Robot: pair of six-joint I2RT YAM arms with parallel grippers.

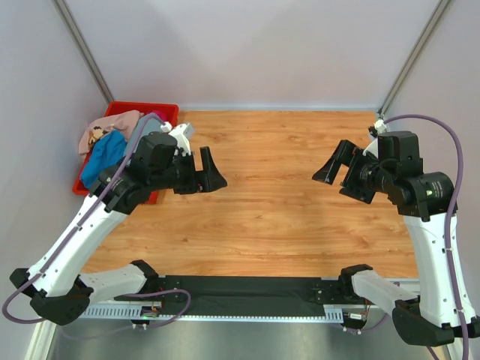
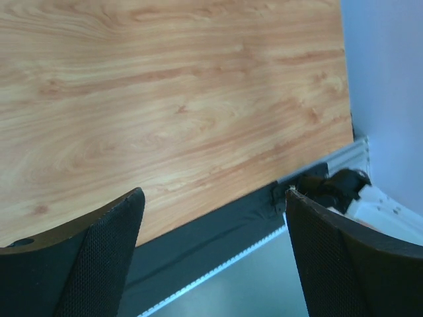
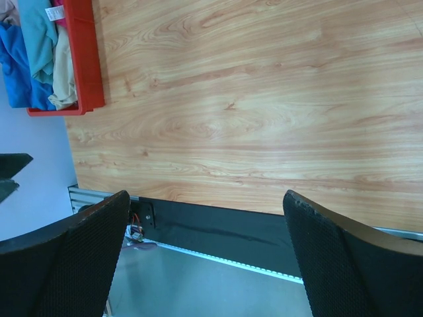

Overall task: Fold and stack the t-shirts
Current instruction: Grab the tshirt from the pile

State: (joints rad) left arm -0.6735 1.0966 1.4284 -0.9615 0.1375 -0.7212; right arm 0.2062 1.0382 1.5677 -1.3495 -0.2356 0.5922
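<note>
The t-shirts lie crumpled in a red crate (image 1: pixel 169 111) at the table's far left. A dusty-pink one (image 1: pixel 111 124) is on top, a blue one (image 1: pixel 106 156) beside it, and a bit of magenta (image 1: pixel 160 117) shows behind the left arm. In the right wrist view blue (image 3: pixel 14 61), teal and beige cloth fills the crate's corner. My left gripper (image 1: pixel 211 172) is open and empty, held above the table just right of the crate. My right gripper (image 1: pixel 337 166) is open and empty above the table's right side. Both face the table's middle.
The wooden table (image 1: pixel 277 187) has a black strip (image 1: pixel 240 287) and a metal rail along its near edge. Grey walls close in the back and sides. The crate's red wall (image 3: pixel 84 53) shows in the right wrist view.
</note>
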